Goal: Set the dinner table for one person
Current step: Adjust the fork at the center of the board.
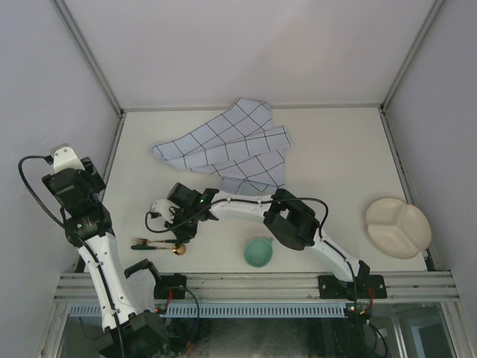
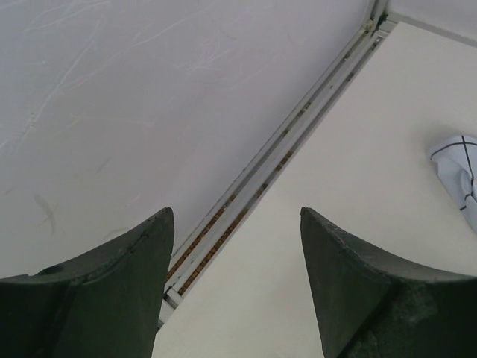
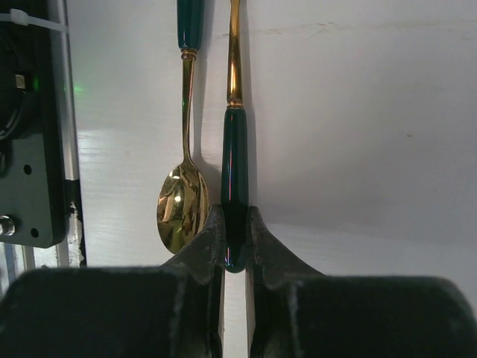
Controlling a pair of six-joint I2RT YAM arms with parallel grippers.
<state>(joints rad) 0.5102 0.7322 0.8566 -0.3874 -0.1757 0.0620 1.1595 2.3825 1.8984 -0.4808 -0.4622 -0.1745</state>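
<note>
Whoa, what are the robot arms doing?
The right gripper is shut on a green-handled utensil, down at the dinner table beside a gold spoon. The left gripper hangs open near the wall, holding nothing. A checked cloth, a teal bowl and a white divided plate sit elsewhere on the table.

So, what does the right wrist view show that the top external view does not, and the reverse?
Only right wrist: the right gripper shut on the green handle of the fork. Only top external: the checked cloth, the divided plate, the teal bowl. Both: the fork, the gold spoon, the dinner table.
</note>
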